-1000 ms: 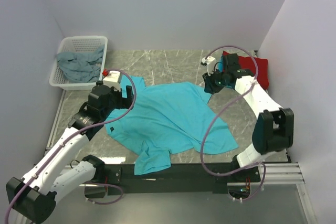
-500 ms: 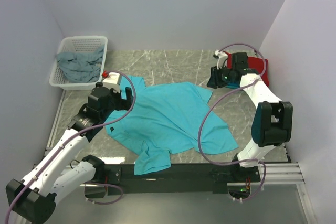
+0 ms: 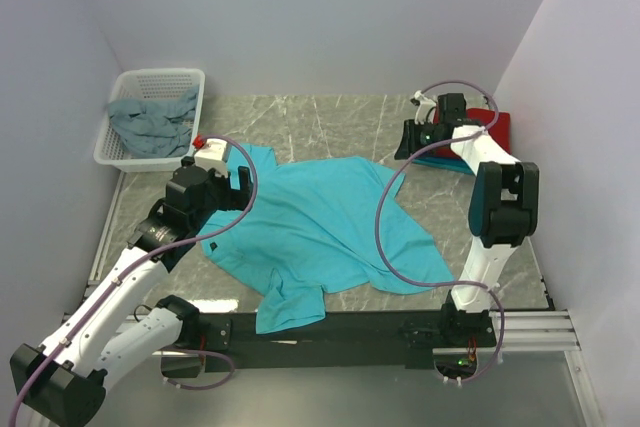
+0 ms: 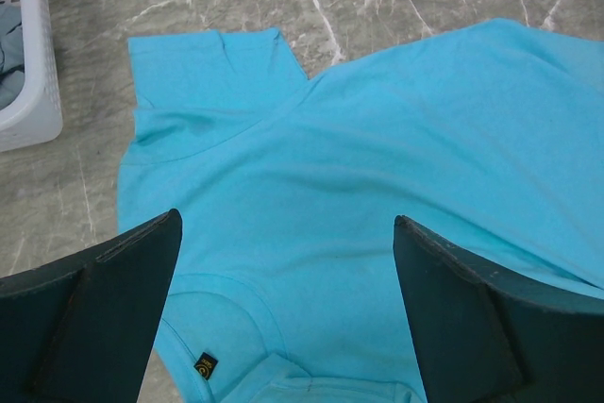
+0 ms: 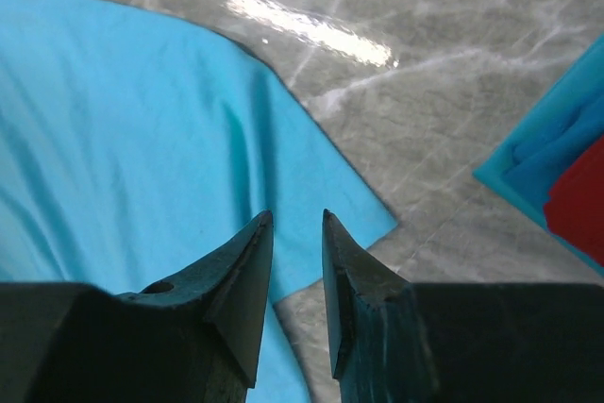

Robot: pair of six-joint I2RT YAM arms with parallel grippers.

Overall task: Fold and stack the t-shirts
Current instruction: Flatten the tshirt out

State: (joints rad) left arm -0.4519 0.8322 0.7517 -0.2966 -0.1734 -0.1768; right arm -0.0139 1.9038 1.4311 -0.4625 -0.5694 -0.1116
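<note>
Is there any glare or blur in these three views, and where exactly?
Right wrist view: a bright glare streak on the marble table, beyond the turquoise shirt. Left wrist view: even light, shirt sharp, no glare. Top external view: a bright glare patch on the table's front edge, everything in focus.

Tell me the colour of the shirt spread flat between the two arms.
The t-shirt is bright turquoise, plain with no pattern; the top external view shows it best.
</note>
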